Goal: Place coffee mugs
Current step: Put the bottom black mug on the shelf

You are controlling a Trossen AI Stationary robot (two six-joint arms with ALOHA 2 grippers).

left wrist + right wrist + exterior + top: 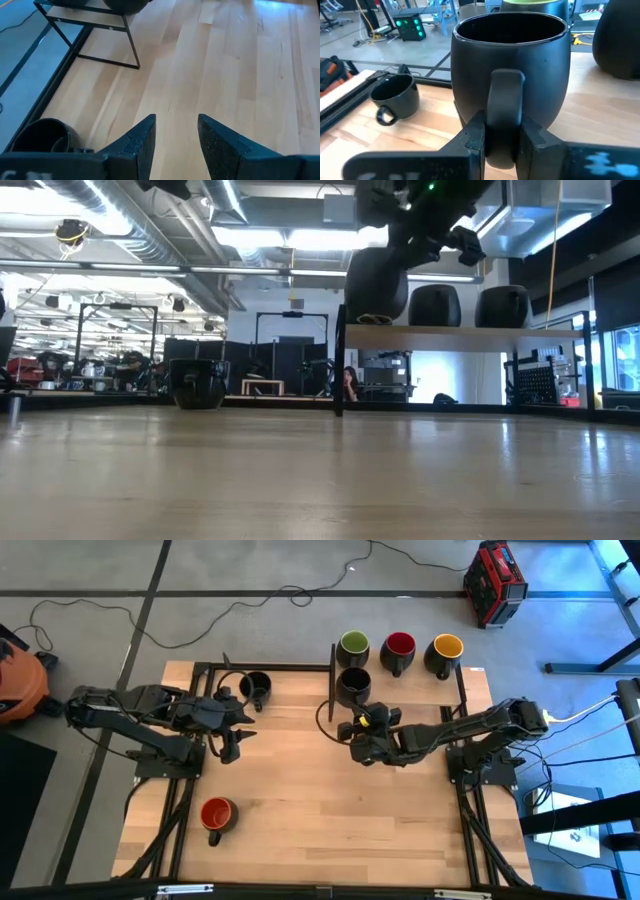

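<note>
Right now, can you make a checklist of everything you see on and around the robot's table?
Surface: wooden table, bare in the middle.
Job's things: green, red and yellow mugs on the shelf; black mug and another red mug on the table.
Clutter: nothing seen.
Grippers: right gripper shut on a black mug's handle, lifted; left gripper open, empty.
Cables: black cable across the floor.
Surroundings: red toolbox, orange vacuum.
</note>
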